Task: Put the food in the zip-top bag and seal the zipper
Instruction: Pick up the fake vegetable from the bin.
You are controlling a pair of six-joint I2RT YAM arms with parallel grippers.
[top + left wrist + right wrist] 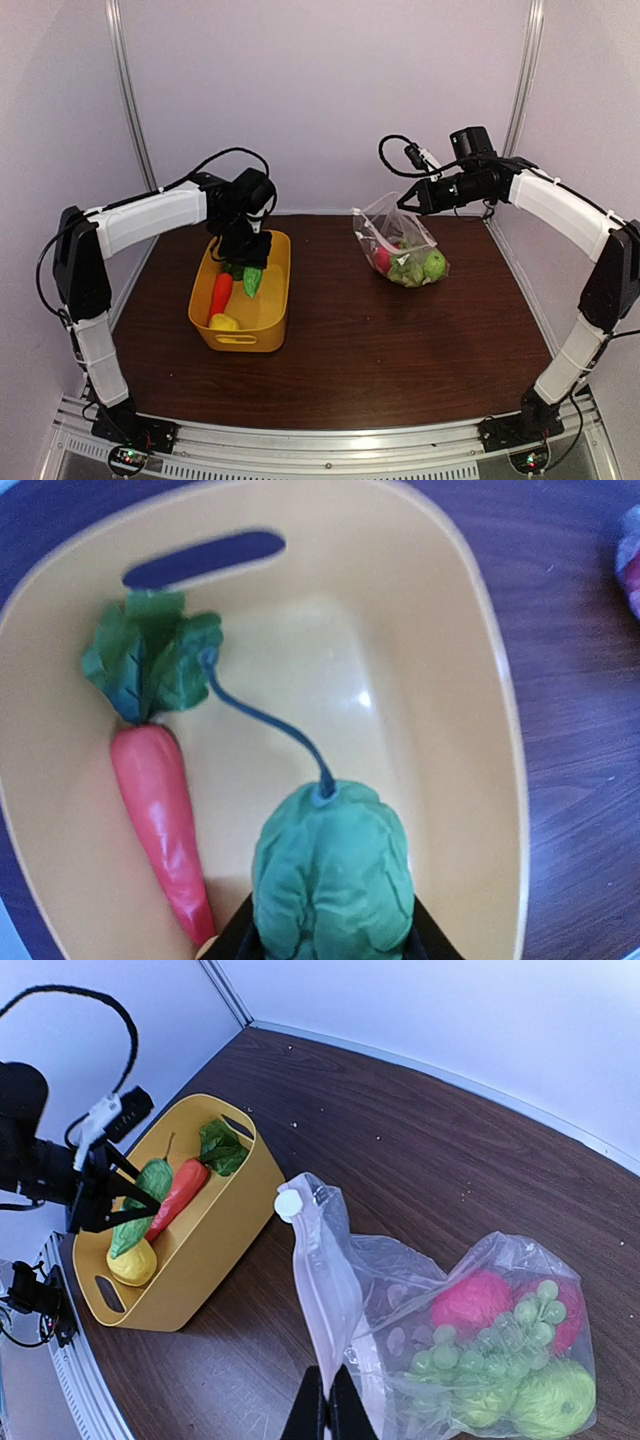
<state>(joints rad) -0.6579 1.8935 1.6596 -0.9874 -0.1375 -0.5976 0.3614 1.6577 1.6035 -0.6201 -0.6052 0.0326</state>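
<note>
The left gripper [247, 252] is clamped around a green vegetable [332, 875], which sits between its fingers, at about the height of the basket's rim. The carrot [160, 820] lies just beside it, and the lemon [224, 322] is at the basket's near end. Well to the right, the right gripper [323, 1410] pinches the bag [330, 1260] by its top edge. The bag's bottom rests on the table [380, 330], with grapes [480, 1345], a red apple [470, 1300] and a green apple [553, 1395] inside

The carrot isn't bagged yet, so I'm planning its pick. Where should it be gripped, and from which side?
I'd take the carrot by its orange body just below the leaves, from straight above, closing across its width. It lies lengthwise in the basket close to one long wall, blocking a sideways approach, and the leaves look floppy.
</note>
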